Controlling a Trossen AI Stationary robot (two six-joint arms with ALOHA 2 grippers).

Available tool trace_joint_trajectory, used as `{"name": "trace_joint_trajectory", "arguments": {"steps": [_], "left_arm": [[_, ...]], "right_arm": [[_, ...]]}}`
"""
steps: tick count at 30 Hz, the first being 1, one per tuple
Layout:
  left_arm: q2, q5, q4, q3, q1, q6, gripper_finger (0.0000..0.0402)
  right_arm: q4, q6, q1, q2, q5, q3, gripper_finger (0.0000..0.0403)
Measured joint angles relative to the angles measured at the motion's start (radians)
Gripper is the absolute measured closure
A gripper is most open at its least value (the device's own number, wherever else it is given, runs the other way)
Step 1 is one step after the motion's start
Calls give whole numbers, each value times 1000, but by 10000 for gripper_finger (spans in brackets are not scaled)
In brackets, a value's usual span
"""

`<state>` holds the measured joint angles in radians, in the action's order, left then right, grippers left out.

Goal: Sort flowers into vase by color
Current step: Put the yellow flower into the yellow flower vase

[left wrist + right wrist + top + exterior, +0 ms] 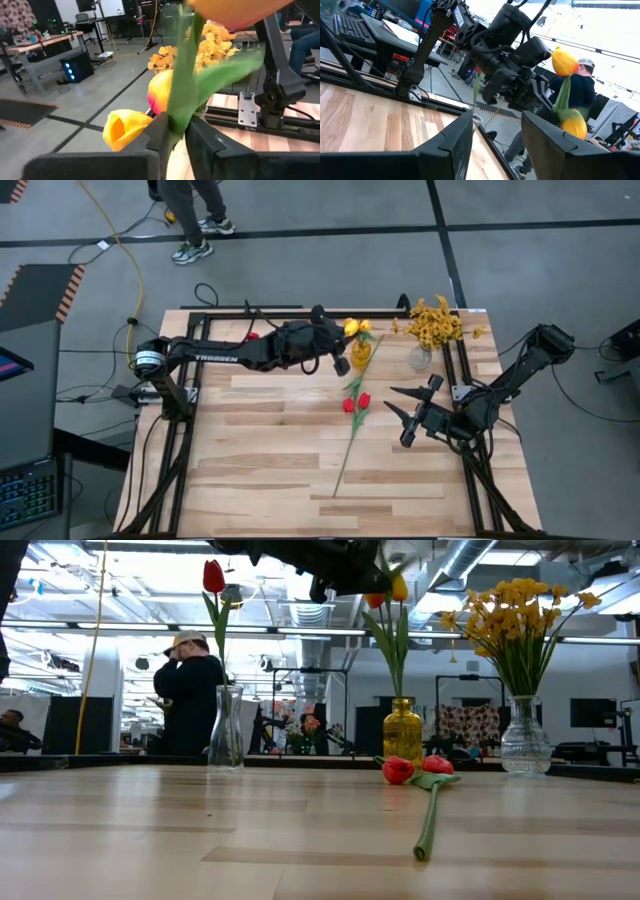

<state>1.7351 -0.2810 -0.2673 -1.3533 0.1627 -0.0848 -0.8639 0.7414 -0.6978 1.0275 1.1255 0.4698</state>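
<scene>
An amber glass vase (pixel 402 730) stands at the table's far middle with yellow-orange tulips (pixel 352 327) in it. My left gripper (pixel 177 132) reaches over it from the left, shut on one tulip's stem. A clear vase (pixel 225 730) to its left holds a red tulip (pixel 213 577). A clear vase (pixel 525 735) at the far right holds mustard-yellow blossoms (pixel 435 320). Two red tulips (pixel 357 402) lie flat mid-table, their long stem (pixel 345 455) running toward the near edge. My right gripper (pixel 410 405) hovers open to the right of them. My left gripper pinches the green stem (pixel 178 117) of a yellow-orange tulip between its two fingers, some way below the bloom. The fingers come about level from the table's left and lie across the stem. The stem stands upright, its lower part running down into the amber vase.
A black metal frame (pixel 455 360) runs along the table's far and side edges. A person (pixel 190 690) stands beyond the far edge. Bare wood lies in the near half of the table, left of the red tulips' stem.
</scene>
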Motion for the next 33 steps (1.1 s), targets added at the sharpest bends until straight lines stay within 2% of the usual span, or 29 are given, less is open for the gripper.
{"name": "trace_joint_trajectory", "arguments": {"steps": [8, 17, 23, 33], "left_arm": [[0, 1, 6, 0, 4, 3, 292], [1, 2, 48, 0, 4, 4, 242], [-13, 3, 52, 0, 1, 3, 226], [-68, 5, 132, -1, -21, -8, 225]], "right_arm": [[0, 0, 0, 0, 0, 0, 207], [0, 0, 0, 0, 0, 0, 207], [0, -1, 0, 0, 0, 0, 207], [0, -1, 0, 0, 1, 0, 207]]}}
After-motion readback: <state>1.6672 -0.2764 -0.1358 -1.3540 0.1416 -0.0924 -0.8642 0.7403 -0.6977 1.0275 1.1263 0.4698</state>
